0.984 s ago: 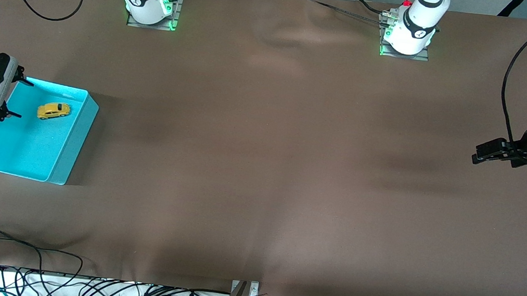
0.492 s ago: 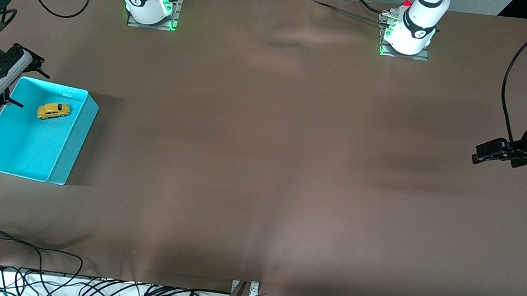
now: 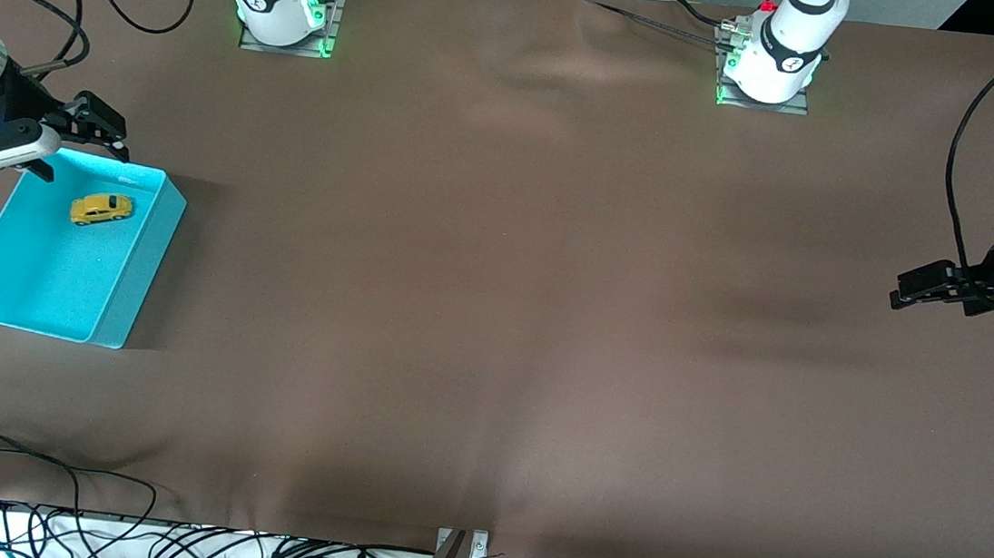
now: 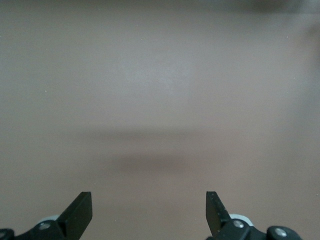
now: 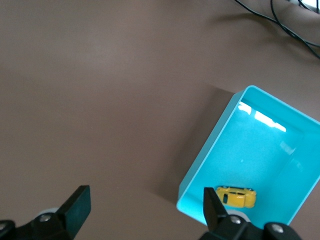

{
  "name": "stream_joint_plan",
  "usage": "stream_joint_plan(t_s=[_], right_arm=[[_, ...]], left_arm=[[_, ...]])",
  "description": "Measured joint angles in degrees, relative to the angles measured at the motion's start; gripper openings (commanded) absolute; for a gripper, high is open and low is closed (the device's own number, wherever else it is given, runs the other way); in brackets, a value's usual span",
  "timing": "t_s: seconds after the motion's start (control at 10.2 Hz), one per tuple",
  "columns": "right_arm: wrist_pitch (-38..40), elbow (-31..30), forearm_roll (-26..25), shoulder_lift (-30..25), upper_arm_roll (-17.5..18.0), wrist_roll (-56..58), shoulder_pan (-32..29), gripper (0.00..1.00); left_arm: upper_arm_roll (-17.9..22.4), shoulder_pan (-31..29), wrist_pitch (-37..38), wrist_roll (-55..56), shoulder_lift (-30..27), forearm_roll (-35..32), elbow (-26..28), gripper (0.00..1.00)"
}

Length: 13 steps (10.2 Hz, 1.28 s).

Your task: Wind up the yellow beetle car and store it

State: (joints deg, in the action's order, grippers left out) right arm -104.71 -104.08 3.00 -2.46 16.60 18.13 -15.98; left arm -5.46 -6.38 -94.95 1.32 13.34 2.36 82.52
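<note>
1. Car (image 3: 102, 208), yellow, sits on its wheels inside the turquoise bin (image 3: 133, 271), close to the bin's wall nearest the right arm's base and just below the right gripper (image 3: 84, 139); the right wrist view shows the car (image 5: 236, 196) beside one fingertip.
2. Right gripper hovers over the bin's rim, fingers apart, holding nothing.
3. Left gripper (image 3: 915, 290) waits over bare cloth at the left arm's end of the table, well apart from the bin, fingers (image 4: 80, 212) spread and empty.
4. Brown cloth (image 3: 493, 315) covers the table, lightly wrinkled.
5. Black cables (image 3: 30, 489) lie along the table edge nearest the front camera.
6. Both arm bases (image 3: 281, 12) glow green.
</note>
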Motion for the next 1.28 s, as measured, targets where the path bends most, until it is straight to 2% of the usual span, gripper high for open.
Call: stream_joint_plan(t_s=[0.2, 0.39, 0.59, 0.79, 0.89, 1.08, 1.28], right_arm=[[1.8, 1.0, 0.0, -1.0, -0.2, -10.0, 2.1, 1.00], [3.0, 2.1, -0.3, -1.6, -2.3, -16.8, 6.5, 1.00], [3.1, 2.1, -0.3, -1.5, -4.8, -18.4, 9.6, 1.00], [4.2, 2.4, -0.3, -1.0, -11.4, -18.4, 15.5, 1.00], [6.6, 3.6, -0.3, 0.1, -12.6, -18.4, 16.1, 1.00], [11.2, 10.2, -0.3, 3.3, -13.3, -18.6, 16.0, 1.00], [12.2, 12.4, -0.3, 4.6, -13.6, -20.2, 16.0, 1.00]], left_arm=[[0.0, 0.0, 0.0, 0.0, 0.0, 0.0, 0.0, 1.00], [0.0, 0.0, 0.0, 0.0, 0.0, 0.0, 0.0, 1.00], [0.0, 0.0, 0.0, 0.0, 0.0, 0.0, 0.0, 1.00], [0.0, 0.0, 0.0, 0.0, 0.0, 0.0, 0.0, 1.00], [0.0, 0.0, 0.0, 0.0, 0.0, 0.0, 0.0, 1.00], [0.0, 0.0, 0.0, 0.0, 0.0, 0.0, 0.0, 1.00], [0.0, 0.0, 0.0, 0.0, 0.0, 0.0, 0.0, 1.00]])
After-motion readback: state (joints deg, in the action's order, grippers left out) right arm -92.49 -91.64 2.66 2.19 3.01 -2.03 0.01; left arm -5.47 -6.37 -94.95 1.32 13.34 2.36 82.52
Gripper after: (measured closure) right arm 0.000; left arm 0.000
